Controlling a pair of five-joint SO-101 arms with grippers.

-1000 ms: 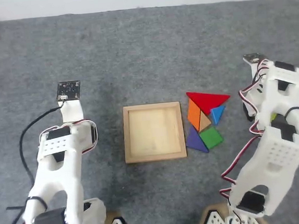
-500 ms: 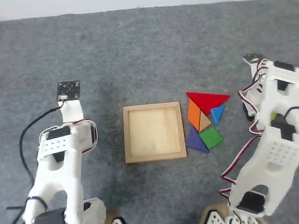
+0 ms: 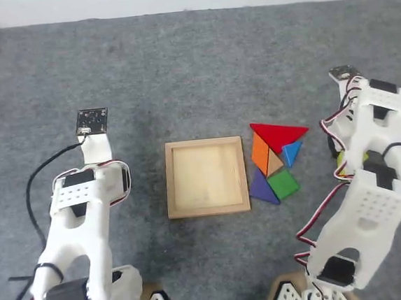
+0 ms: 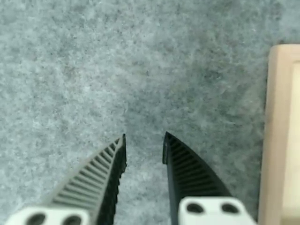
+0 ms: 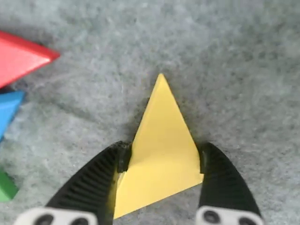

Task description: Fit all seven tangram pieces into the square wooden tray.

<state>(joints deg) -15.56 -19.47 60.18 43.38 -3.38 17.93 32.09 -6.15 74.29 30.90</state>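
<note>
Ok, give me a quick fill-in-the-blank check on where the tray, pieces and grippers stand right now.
The square wooden tray is ___.
The yellow triangle lies between the right gripper's fingers, apart from the other ___ pieces.
The left gripper hangs ___ over the carpet beside the tray.
Those other pieces lie between the tray and the ___ arm.
Missing words: empty; six; open; right.

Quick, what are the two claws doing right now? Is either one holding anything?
Left gripper: open, holding nothing.
Right gripper: closed on the yellow triangle, one finger against each side.
</note>
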